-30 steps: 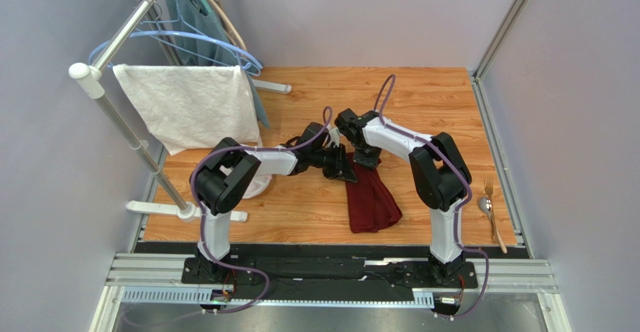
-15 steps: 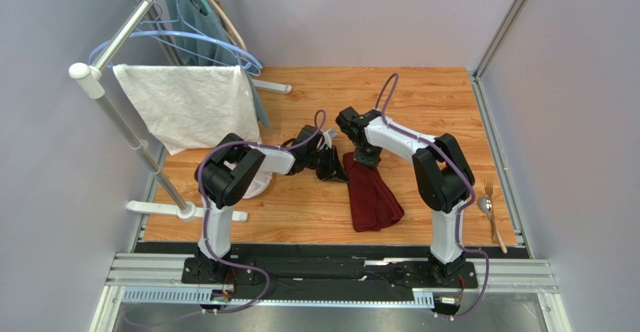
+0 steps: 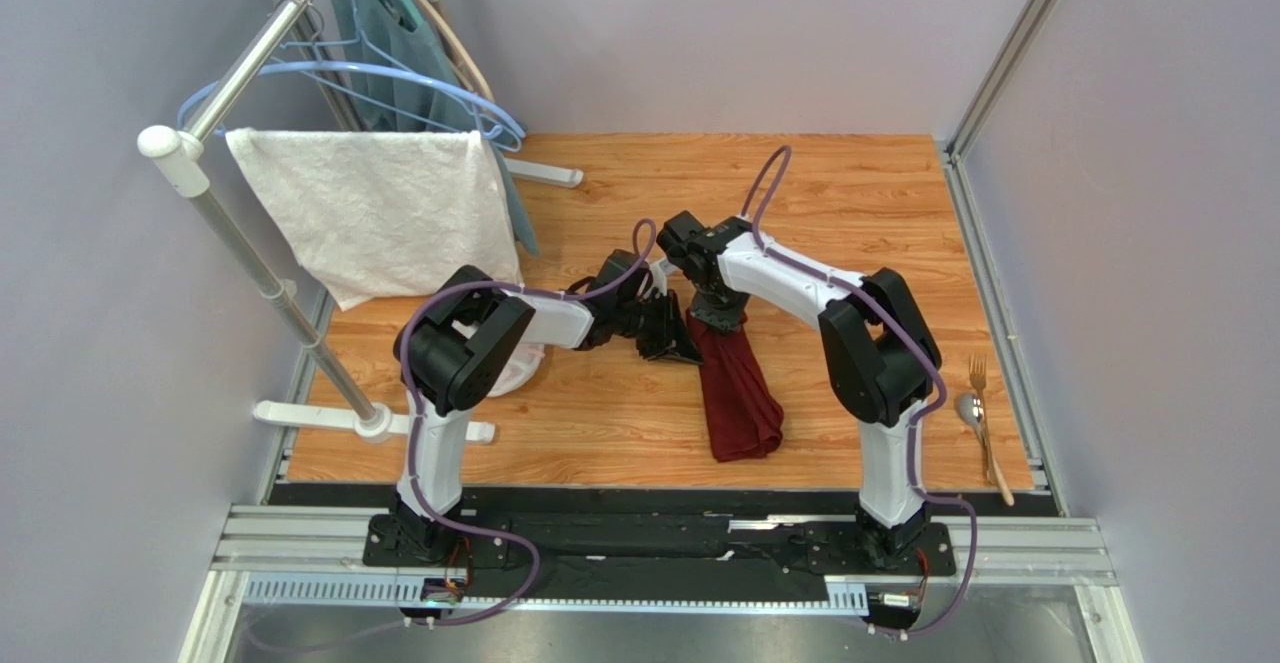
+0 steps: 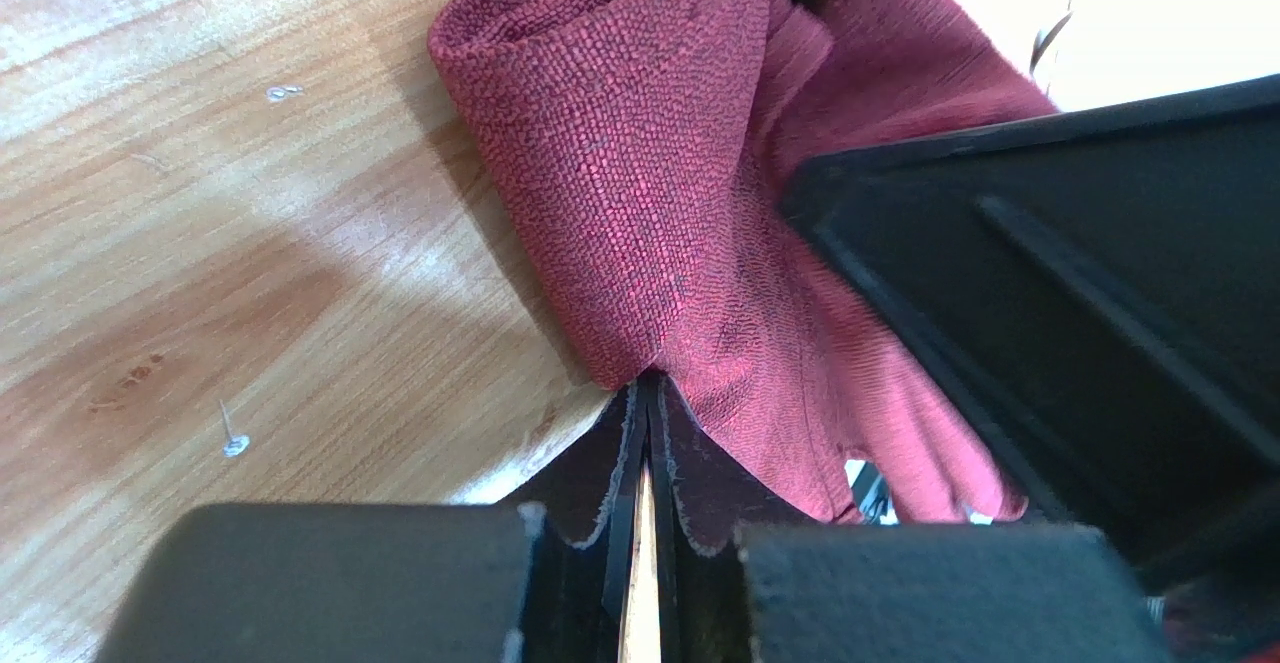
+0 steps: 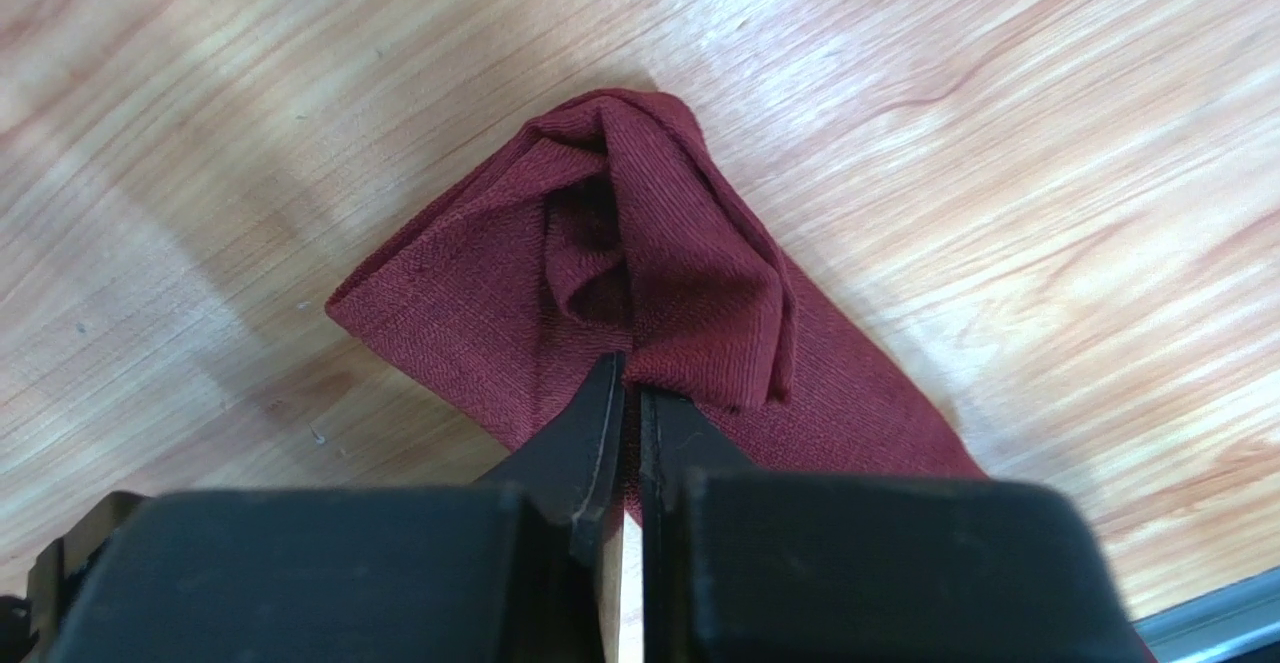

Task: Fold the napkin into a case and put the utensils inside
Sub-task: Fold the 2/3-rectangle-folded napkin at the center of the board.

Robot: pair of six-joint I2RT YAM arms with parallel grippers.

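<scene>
The red napkin (image 3: pixel 739 393) lies near the middle of the wooden worktop (image 3: pixel 842 183). It is folded into a long thin strip. One end is at the middle of the worktop and the other end points to the near edge. Both arms reach in to the far end of the strip, and that end is bunched up and lifted a little off the wood. The left gripper (image 3: pixel 679 336) comes at it from the left side. In the left wrist view the left gripper (image 4: pixel 639 408) has its two fingers almost pressed together, with a fold of the napkin (image 4: pixel 676 168) pinched between the tips. The cloth stands up in a soft hump above the fingers. A big black part fills the right side of that view, but I cannot tell what it is. The right gripper (image 3: pixel 718 318) comes down on the same end of the strip, right beside the left one. In the right wrist view the right gripper (image 5: pixel 631 386) is squeezed tight on the napkin (image 5: pixel 601 288), and the cloth puckers into wrinkles where it is held. The rest of the strip lies flat on the wood. The fork (image 3: pixel 978 381) and the spoon (image 3: pixel 971 413) lie side by side at the right edge of the worktop, well apart from the napkin. Along the left edge stands a rack (image 3: pixel 278 296) with a white towel (image 3: pixel 376 221) hanging on a blue hanger from its bar. Some blue hangers (image 3: pixel 436 86) hang near the far left corner.
</scene>
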